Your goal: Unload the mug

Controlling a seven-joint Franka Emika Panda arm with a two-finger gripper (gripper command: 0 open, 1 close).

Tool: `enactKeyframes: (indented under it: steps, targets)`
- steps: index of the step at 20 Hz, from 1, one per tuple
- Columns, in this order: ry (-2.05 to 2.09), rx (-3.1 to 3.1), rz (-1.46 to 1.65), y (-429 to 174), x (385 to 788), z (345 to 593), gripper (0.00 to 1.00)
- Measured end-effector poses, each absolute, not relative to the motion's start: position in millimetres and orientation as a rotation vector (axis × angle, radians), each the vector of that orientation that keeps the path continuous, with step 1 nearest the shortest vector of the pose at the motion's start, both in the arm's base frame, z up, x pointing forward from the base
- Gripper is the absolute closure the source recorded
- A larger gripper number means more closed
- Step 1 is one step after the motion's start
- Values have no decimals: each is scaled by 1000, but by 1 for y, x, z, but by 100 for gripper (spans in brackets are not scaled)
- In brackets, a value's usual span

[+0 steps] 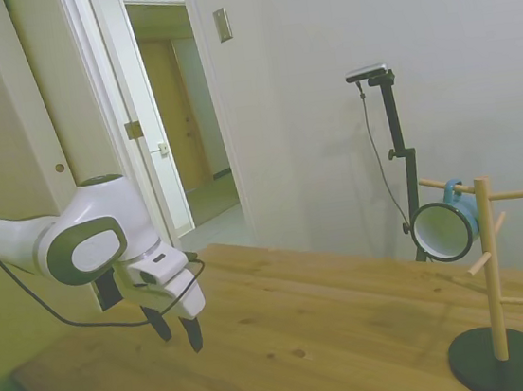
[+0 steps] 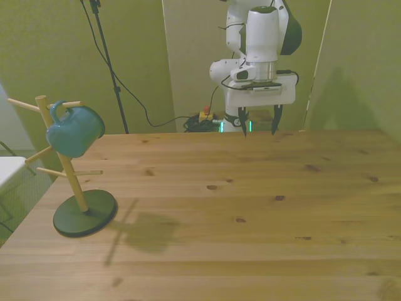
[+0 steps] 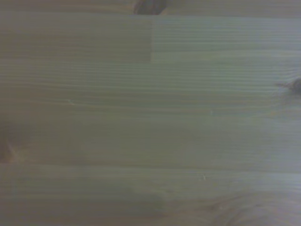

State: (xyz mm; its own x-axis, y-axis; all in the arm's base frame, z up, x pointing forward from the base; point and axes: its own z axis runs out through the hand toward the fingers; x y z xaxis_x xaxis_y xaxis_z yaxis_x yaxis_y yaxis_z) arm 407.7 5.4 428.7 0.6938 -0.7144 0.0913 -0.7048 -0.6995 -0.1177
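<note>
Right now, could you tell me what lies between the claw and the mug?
Nothing: in the front view only bare wooden table separates the open claw from the mug, which hangs on the wooden mug tree.

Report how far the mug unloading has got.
Nothing is done yet: the mug hangs by its handle on a peg of the wooden mug tree. The gripper is open and empty above the table, far from the tree. Reaching, gripping, lifting off and setting down all remain.

Side camera off the table's (image 1: 287, 326) end, front camera facing across it, wrist camera close on planks
</note>
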Motion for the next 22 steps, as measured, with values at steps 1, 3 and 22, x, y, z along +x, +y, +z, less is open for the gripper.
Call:
enactKeyframes:
  steps: [1,3,22]
  targets:
    - [1185,-2825,-198,5,408,428,0]
    - [1182,-2837,-213,3,409,429,0]
    - [1599,-2539,-802,-210,503,559,0]
